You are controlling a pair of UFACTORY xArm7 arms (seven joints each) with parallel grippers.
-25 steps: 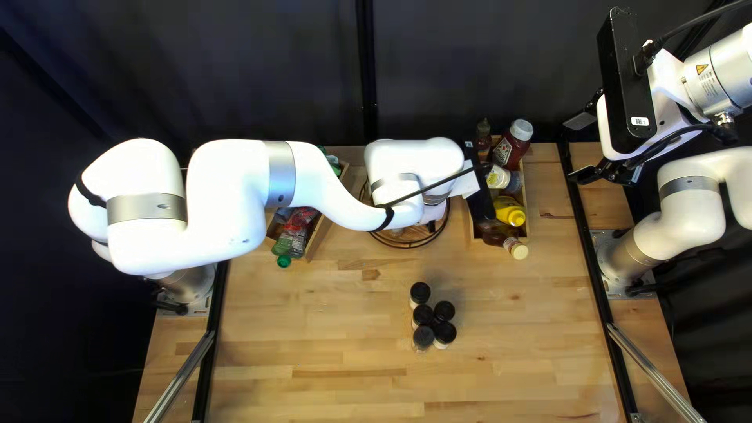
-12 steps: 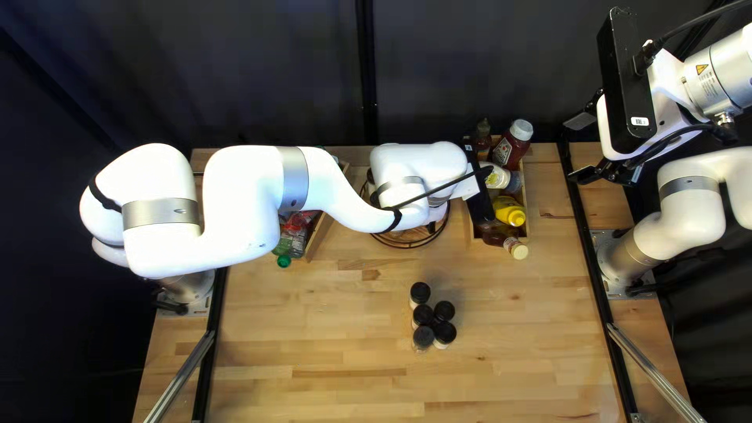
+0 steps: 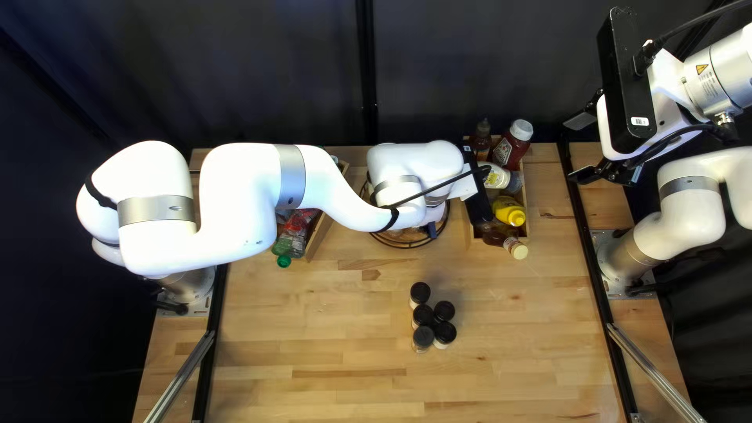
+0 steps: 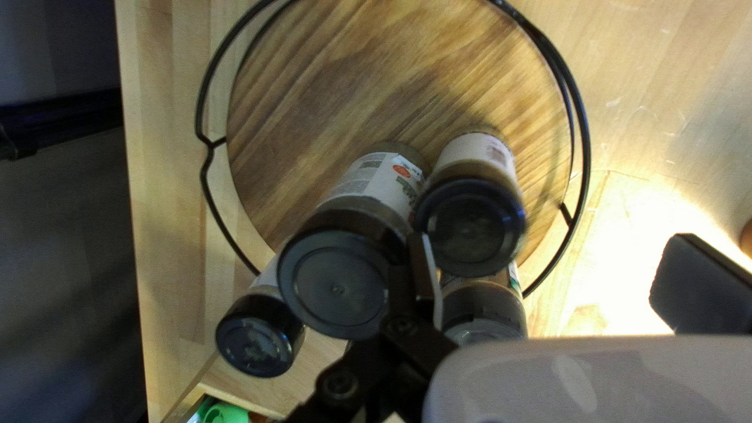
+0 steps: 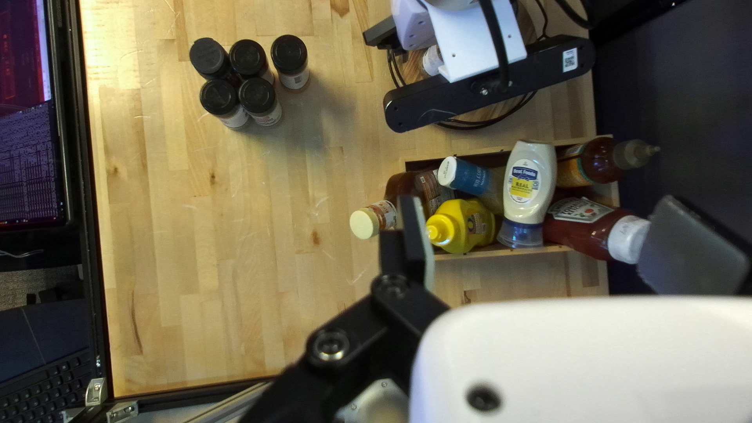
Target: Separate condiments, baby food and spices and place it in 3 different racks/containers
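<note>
Blond butcher-block table [image 3: 313,313], dark curtain [image 3: 258,70] behind. Left gripper [image 3: 430,227] is spread wide over the round wooden, black-wire-rimmed rack [image 4: 352,86], one finger right beside black-lidded spice jars [image 4: 341,274]. Right gripper [image 3: 581,149] hangs wide too. Five more dark-capped jars [image 5: 288,53] stand on the table; assorted condiment bottles [image 5: 470,227] crowd the rectangular wooden crate [image 5: 478,153].

The left arm [image 3: 235,207] shifted.
It swung rightward in the top left view, then eased slightly back left.
</note>
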